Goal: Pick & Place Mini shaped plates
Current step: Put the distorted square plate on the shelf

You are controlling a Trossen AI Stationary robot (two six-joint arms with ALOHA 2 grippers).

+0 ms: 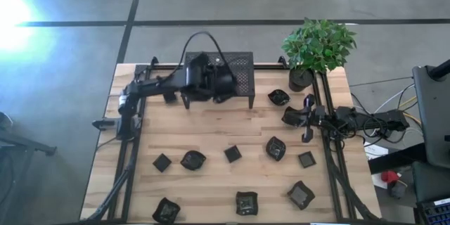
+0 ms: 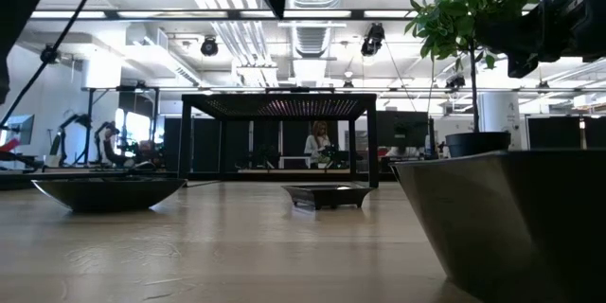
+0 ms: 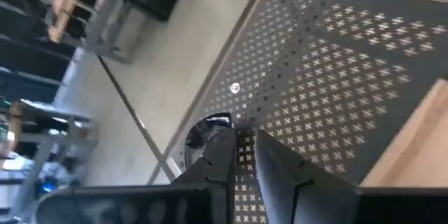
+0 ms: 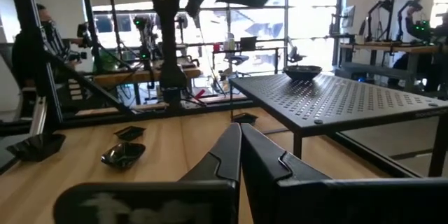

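Plates [image 1: 233, 154] lie scattered over the wooden worktop [image 1: 211, 130], most of them in two loose rows on the side away from the rack [image 1: 242, 63]. One more plate [image 4: 302, 72] sits on the rack's perforated top, as the right wrist view shows. The left pincer [image 3: 245, 140] hangs over that top with its fingers a little apart and the rack's pattern visible through the gap, so it seems to hold nothing. A shiny rounded edge just beside one finger may be that same plate; I cannot tell.

The step looks like the let-go after setting a plate on the rack. To do it well, the left pincer should rise straight up until its fingers are clear of the plate's rim, and only then swing away, so the tiny dish is not dragged or tipped off the edge.

The right pincer [image 4: 238, 129], fingers pressed together and holding nothing, waits raised at the worktop's right side, near the plant pot [image 1: 301, 79].
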